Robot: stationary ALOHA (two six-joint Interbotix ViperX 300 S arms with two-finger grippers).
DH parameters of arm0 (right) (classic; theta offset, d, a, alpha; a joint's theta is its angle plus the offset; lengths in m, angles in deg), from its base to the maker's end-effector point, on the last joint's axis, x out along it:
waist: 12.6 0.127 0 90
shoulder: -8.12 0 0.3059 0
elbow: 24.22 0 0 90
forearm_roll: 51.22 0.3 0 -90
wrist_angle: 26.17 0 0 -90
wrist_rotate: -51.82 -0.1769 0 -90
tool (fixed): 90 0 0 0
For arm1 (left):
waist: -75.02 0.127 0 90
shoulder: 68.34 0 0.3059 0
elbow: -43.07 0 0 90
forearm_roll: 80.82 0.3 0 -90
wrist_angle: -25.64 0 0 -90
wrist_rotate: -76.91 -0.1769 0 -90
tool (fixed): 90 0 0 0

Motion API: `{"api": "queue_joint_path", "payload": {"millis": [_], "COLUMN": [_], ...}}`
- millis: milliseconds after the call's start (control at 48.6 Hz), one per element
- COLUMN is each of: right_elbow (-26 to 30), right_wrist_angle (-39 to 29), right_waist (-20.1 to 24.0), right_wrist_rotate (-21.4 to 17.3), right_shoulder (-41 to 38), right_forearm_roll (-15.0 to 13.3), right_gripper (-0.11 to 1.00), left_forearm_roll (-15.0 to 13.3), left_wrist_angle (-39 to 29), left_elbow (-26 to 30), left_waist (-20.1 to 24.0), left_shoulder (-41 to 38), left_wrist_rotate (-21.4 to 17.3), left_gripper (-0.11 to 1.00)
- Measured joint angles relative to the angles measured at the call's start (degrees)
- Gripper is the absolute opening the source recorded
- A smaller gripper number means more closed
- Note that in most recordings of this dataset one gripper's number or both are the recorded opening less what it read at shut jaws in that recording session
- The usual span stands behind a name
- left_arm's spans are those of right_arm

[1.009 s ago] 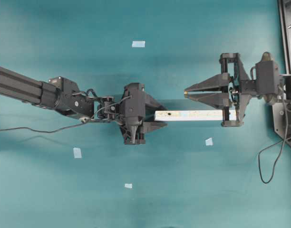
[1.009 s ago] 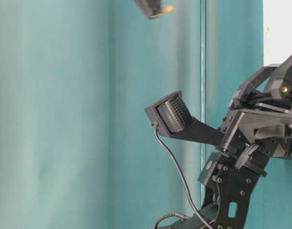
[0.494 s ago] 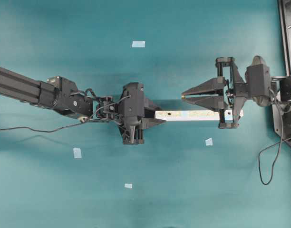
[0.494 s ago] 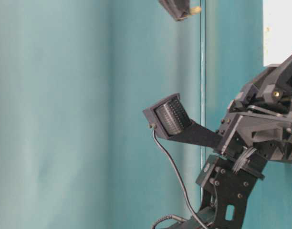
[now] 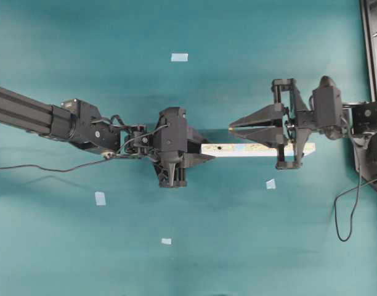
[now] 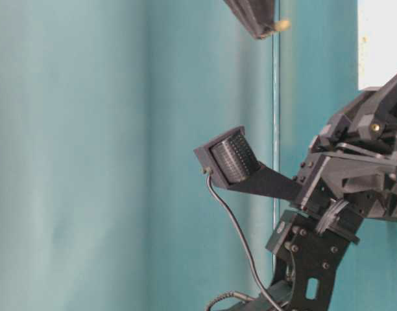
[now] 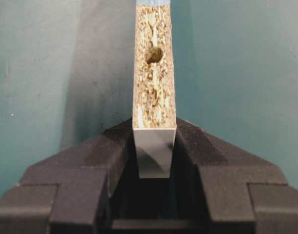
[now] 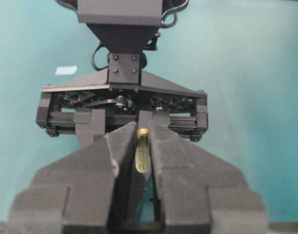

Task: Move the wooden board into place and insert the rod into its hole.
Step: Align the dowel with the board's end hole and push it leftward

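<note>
Left arm: reaches in from the left edge of the overhead view, across the teal table (image 5: 65,246), its cable trailing over the cloth below it

Left gripper (image 5: 201,152): pinched tight on the left end of the wooden board (image 5: 256,149); in the left wrist view both black fingers (image 7: 115,151) press the board's pale end face from either side, with the strip running straight out ahead of the tips

Wooden board: a long pale speckled strip lying level between the two grippers, its far end passing under the right gripper's frame

Hole (image 7: 154,54): a small dark round bore in the board's rough upper edge, a short way ahead of the left fingertips; from overhead it shows as a dark dot (image 5: 220,148) just beyond that claw

Right gripper (image 5: 230,126): jaws drawn together on the rod (image 8: 142,150), tips pointing left toward the left claw, hanging just above and behind the board's line, apart from the hole

Rod: a short tan peg lying level between the right pads, its end poking just past them; in the table-level view its tip (image 6: 281,25) shows at the end of the dark fingers near the top edge

Tape squares (image 5: 179,57): light-blue scraps scattered on the cloth, all well apart from both claws
</note>
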Motion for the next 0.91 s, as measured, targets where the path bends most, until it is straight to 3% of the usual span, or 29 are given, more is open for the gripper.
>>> {"api": "queue_joint_path", "payload": {"millis": [432, 906], "right_elbow": [2.9, 3.43], "right_wrist_angle": [5.8, 6.06], "right_waist": [0.09, 1.93], "right_wrist_rotate": [-0.35, -0.35], "right_shoulder": [-8.88, -10.63], "right_forearm_roll": [0.09, 0.09], "right_gripper": [0.1, 0.1], "left_forearm_roll": [0.0, 0.0], "left_wrist_angle": [0.0, -0.09], "left_elbow": [0.0, -0.09], "left_waist": [0.0, 0.18], "left_shoulder": [0.0, 0.0], "left_wrist_rotate": [0.0, 0.0], "left_gripper": [0.23, 0.23]}}
